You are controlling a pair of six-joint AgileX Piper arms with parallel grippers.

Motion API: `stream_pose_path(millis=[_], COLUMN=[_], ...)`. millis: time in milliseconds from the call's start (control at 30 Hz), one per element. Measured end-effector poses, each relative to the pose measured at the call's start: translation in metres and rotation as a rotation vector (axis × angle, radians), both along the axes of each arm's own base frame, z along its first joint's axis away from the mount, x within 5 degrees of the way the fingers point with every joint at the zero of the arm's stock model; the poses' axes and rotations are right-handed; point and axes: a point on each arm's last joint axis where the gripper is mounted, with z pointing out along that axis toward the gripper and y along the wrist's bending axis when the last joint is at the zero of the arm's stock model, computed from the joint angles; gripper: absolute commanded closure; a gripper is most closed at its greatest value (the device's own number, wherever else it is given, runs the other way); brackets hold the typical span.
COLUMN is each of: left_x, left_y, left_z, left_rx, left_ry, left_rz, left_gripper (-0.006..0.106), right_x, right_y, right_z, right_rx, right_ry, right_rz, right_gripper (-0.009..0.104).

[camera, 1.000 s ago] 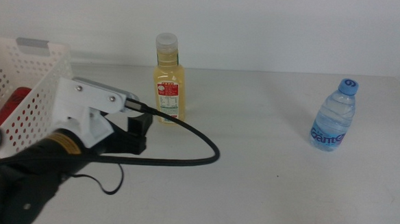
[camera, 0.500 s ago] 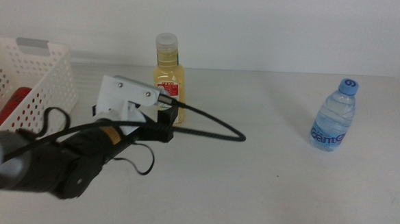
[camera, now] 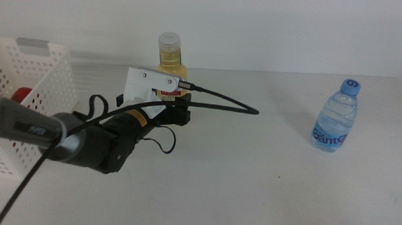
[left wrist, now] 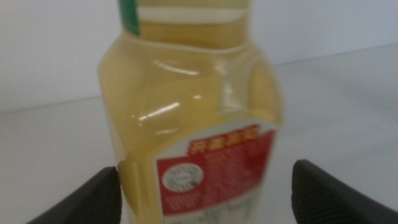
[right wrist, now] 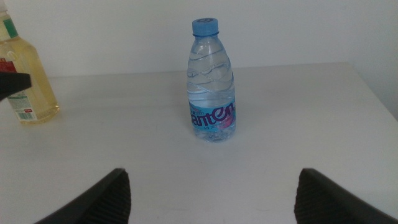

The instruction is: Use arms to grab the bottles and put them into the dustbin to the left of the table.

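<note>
Left gripper (left wrist: 199, 193) has advanced from the bin (camera: 24, 76) to the juice (left wrist: 193, 112) upper centre, jaws spread around it; grasp seems next. Right gripper (right wrist: 211, 193) gapes, facing the water (right wrist: 211, 81).

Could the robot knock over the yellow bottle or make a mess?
Maybe. The left hand is open with the tall yellow juice bottle with a white cap between its jaws; pushing further before closing could tip the upright bottle. The thick black cable loops across the off-white table and might snag. The right hand waits open, facing the small clear blue-capped water bottle.
</note>
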Motion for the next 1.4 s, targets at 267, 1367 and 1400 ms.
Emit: stream_pose_path(millis=[267,1367,1400], left_x=[0.026,-0.043,-0.046], left_y=[-0.008,0.051,0.058], left_z=[-0.009,0.097,0.105], left_rx=[-0.009,0.13,0.136], left_ry=[-0.022,0.275,0.304], left_rz=[0.03,0.062,0.072], left_gripper=[0.01,0.097,0.097], right_x=[0.0,0.0,0.0], right_y=[0.0,0.0,0.0], right_z=[0.0,0.0,0.0], right_rx=[0.0,0.0,0.0], right_ry=[0.0,0.0,0.0], right_rz=[0.0,0.0,0.0], right_gripper=[0.023,0.023,0.023])
